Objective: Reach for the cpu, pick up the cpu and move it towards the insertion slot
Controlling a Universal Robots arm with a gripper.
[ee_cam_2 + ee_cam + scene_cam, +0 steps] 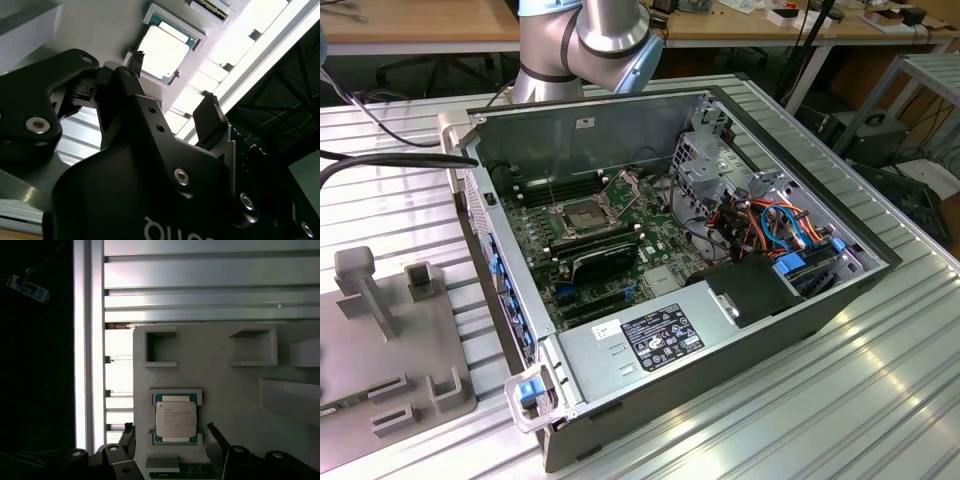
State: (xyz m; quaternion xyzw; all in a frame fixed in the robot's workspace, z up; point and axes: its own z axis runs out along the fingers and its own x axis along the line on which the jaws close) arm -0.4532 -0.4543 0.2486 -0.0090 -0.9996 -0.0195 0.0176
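Note:
The cpu (175,419) lies flat in a small framed pocket of a grey holder plate (225,390); in the second wrist view the cpu (162,50) looks bright under the light. My gripper (170,431) hangs above it, open, one black fingertip (129,431) on each side of the chip and nothing between them. The second wrist view shows the same spread gripper (174,77). The insertion slot (582,213), a metal-framed socket with its bracket raised, sits on the motherboard inside the open computer case, apart from the holder plate (380,330) at the exterior view's left.
The open case (770,320) stands on a ribbed aluminium table (880,400), with a black oblong module (605,262), bundled cables (770,225) and a labelled power supply (660,340) inside. The holder plate carries raised brackets (160,347). The arm's base (580,45) rises behind the case.

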